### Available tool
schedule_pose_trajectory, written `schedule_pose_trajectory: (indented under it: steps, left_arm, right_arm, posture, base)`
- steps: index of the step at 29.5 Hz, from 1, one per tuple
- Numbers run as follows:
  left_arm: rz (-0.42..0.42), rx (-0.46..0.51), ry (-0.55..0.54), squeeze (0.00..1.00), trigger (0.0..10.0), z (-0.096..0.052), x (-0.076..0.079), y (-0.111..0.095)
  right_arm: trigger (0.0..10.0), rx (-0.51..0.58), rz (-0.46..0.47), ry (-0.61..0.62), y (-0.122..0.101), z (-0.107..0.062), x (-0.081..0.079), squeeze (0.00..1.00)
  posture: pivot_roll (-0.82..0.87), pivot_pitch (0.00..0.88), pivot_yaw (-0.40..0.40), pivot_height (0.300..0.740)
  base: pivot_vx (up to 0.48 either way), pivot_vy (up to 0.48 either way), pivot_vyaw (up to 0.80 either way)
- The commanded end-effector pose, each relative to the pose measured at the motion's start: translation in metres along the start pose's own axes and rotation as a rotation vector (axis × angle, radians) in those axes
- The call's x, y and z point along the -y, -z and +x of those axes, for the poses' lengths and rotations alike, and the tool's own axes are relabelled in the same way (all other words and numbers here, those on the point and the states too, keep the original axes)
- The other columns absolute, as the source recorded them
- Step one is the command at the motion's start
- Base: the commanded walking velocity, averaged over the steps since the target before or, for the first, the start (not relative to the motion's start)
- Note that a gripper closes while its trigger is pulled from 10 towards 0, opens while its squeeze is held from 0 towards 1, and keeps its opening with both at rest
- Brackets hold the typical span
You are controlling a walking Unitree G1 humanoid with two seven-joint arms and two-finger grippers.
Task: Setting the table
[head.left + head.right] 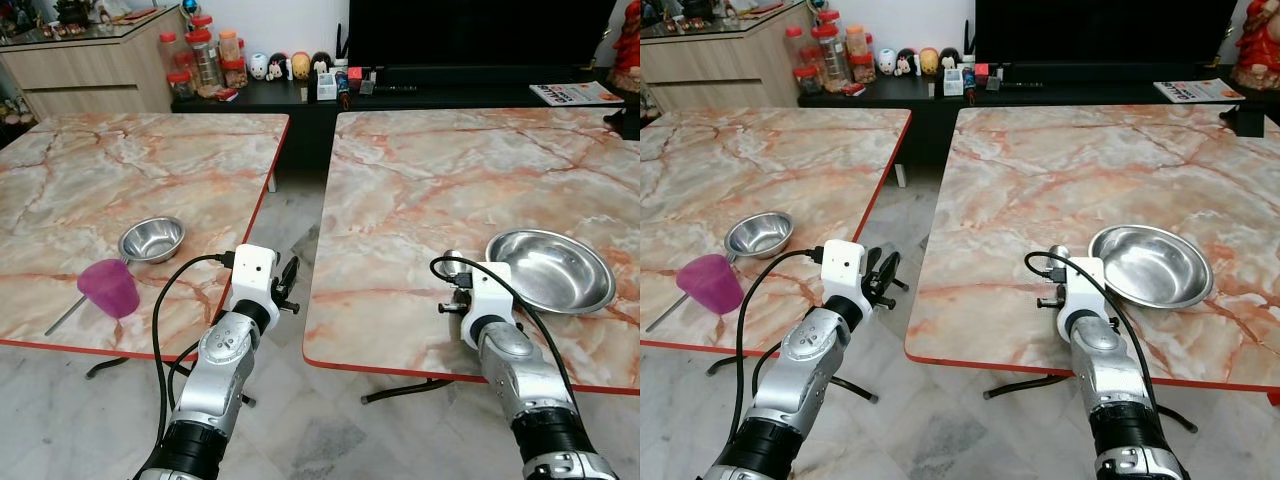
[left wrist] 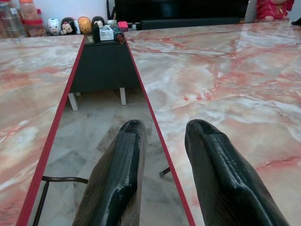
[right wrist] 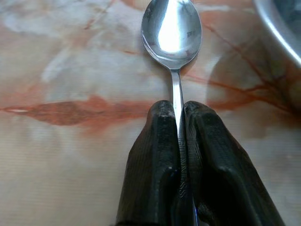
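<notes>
r gripper [image 3: 179,141] fingers clamped on spoon [image 3: 172,33] handle, big bowl [image 1: 549,270] just beside | l gripper [image 2: 162,165] fingers apart, over gap betw counters

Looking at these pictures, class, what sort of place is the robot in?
Probably a home living-dining room: two marble-pattern tables with a steel plate, a sideboard holding food jars, and a large dark screen behind.

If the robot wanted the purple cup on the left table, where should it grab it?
The purple cup stands upright, so probably across its round body, coming down from above. The left gripper is nearest, open over the gap between tables; the right gripper holds a spoon.
</notes>
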State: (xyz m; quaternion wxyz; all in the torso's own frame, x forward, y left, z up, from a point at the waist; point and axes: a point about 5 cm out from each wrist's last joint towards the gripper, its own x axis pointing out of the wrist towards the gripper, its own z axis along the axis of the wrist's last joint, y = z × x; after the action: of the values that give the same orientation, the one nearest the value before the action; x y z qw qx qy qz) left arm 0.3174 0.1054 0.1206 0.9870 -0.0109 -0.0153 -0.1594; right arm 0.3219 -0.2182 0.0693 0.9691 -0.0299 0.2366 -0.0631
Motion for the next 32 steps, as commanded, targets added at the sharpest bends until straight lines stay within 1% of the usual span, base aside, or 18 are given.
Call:
schedule_pose_trajectory:
  steps: [1,7,17,32]
  left_arm:
    - [0.001,-0.004,-0.005,0.00,10.0,0.001,-0.002,-0.002]
    - [0.001,-0.003,-0.005,0.00,10.0,0.001,-0.002,-0.002]
    - [0.005,-0.004,-0.010,0.00,10.0,0.001,-0.003,-0.002]
    - [0.002,-0.003,-0.011,0.00,10.0,0.002,-0.003,-0.002]
  right_arm:
    - [10.0,0.016,0.010,0.025,-0.007,0.002,0.005,0.00]
    - [10.0,0.035,0.012,0.028,-0.013,0.004,0.006,0.00]
    - [10.0,0.046,0.019,-0.003,-0.013,0.006,-0.002,0.00]
    - [10.0,0.065,0.019,-0.014,-0.018,0.009,-0.002,0.00]
  posture:
    - [-0.06,0.000,0.051,0.740]
    - [-0.06,0.000,0.049,0.740]
    - [-0.06,0.000,0.050,0.740]
    - [-0.06,0.000,0.045,0.740]
  base:
    - [0.000,0.000,0.00]
    - [0.000,0.000,0.00]
    - [0.000,0.000,0.00]
    - [0.000,0.000,0.00]
